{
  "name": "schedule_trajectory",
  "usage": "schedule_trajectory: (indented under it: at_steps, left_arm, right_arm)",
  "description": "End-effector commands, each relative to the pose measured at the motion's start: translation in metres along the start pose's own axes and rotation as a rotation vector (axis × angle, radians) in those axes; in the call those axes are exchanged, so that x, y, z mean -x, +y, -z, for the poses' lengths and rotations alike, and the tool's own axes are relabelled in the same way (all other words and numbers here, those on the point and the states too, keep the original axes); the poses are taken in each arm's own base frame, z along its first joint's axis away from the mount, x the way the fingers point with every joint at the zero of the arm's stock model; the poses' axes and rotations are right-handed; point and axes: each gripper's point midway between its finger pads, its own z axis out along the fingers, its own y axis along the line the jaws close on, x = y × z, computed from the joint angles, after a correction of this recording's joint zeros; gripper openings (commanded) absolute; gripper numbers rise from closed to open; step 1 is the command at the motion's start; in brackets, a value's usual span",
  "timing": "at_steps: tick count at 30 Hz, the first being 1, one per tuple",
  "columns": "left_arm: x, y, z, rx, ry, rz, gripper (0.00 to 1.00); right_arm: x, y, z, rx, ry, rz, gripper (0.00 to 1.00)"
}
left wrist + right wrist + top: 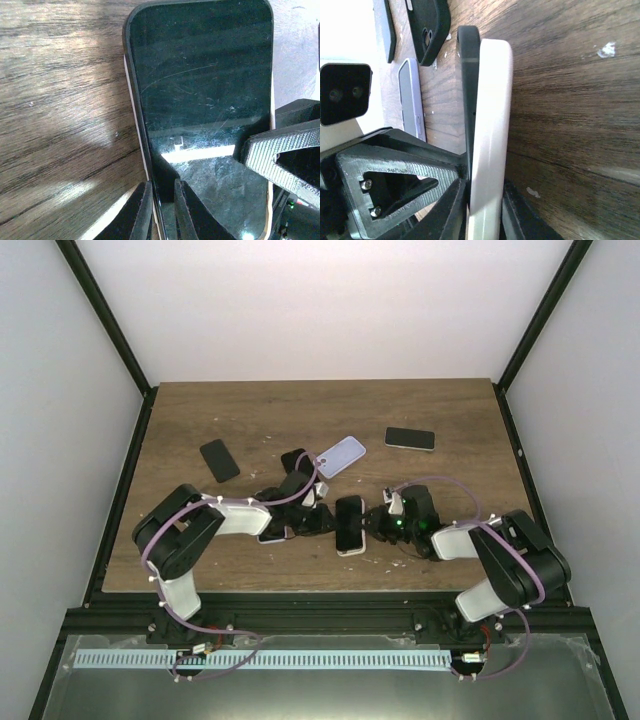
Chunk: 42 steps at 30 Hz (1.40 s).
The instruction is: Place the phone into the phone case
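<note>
A black phone (349, 520) lies partly in a white phone case (352, 550) near the table's front middle. In the left wrist view the phone's dark screen (205, 90) fills about half the frame, with the case's white rim (135, 125) along its left side. My left gripper (163, 210) is shut on the phone's left edge. In the right wrist view the white case (490, 150) stands edge-on with the black phone (466, 75) against it. My right gripper (485, 215) is closing on the case and phone together. It meets them from the right (375, 527), the left gripper from the left (320, 523).
A lavender case (341, 455), a black case (293, 462) and a black phone (219, 460) lie behind the left arm. Another black phone (410, 438) lies at the back right. The right gripper's finger (285, 150) rests on the screen's right side.
</note>
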Motion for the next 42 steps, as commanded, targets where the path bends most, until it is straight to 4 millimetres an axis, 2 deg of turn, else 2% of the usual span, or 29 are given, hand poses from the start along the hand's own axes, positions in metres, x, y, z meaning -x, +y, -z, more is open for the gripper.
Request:
schedule_trajectory:
  at_steps: [1, 6, 11, 13, 20, 23, 26, 30, 35, 38, 42]
  left_arm:
    - [-0.012, -0.008, 0.000, -0.030, 0.030, 0.002, 0.15]
    - [-0.002, -0.019, 0.018, -0.073, -0.007, 0.016, 0.16]
    - [0.015, -0.025, 0.053, -0.136, -0.070, 0.046, 0.20]
    - [0.023, -0.029, 0.073, -0.164, -0.105, 0.048, 0.24]
    - [0.037, -0.046, 0.155, -0.271, -0.246, 0.028, 0.43]
    - [0.037, -0.069, 0.187, -0.385, -0.292, -0.003, 0.55]
    - [0.031, -0.098, 0.209, -0.501, -0.294, -0.061, 0.63]
    - [0.027, -0.125, 0.226, -0.627, -0.286, -0.104, 0.67]
    - [0.024, -0.138, 0.233, -0.712, -0.298, -0.127, 0.68]
    - [0.023, -0.147, 0.234, -0.758, -0.276, -0.128, 0.65]
    - [0.024, -0.148, 0.235, -0.797, -0.282, -0.108, 0.54]
  right_arm:
    - [-0.007, 0.009, -0.003, 0.055, 0.038, 0.017, 0.15]
    - [-0.006, 0.013, -0.002, 0.060, 0.037, 0.028, 0.09]
    - [-0.002, 0.037, 0.002, 0.136, 0.046, 0.078, 0.07]
    - [-0.001, 0.053, 0.008, 0.186, 0.044, 0.109, 0.07]
    - [0.002, 0.134, 0.048, 0.423, 0.025, 0.271, 0.07]
    - [0.003, 0.160, 0.063, 0.494, 0.009, 0.304, 0.07]
    - [0.001, 0.189, 0.079, 0.582, 0.003, 0.346, 0.07]
    - [-0.004, 0.228, 0.099, 0.688, -0.006, 0.419, 0.07]
    - [-0.012, 0.257, 0.109, 0.764, 0.002, 0.468, 0.08]
    - [-0.015, 0.265, 0.109, 0.797, 0.017, 0.473, 0.08]
    - [-0.017, 0.263, 0.108, 0.820, 0.020, 0.460, 0.08]
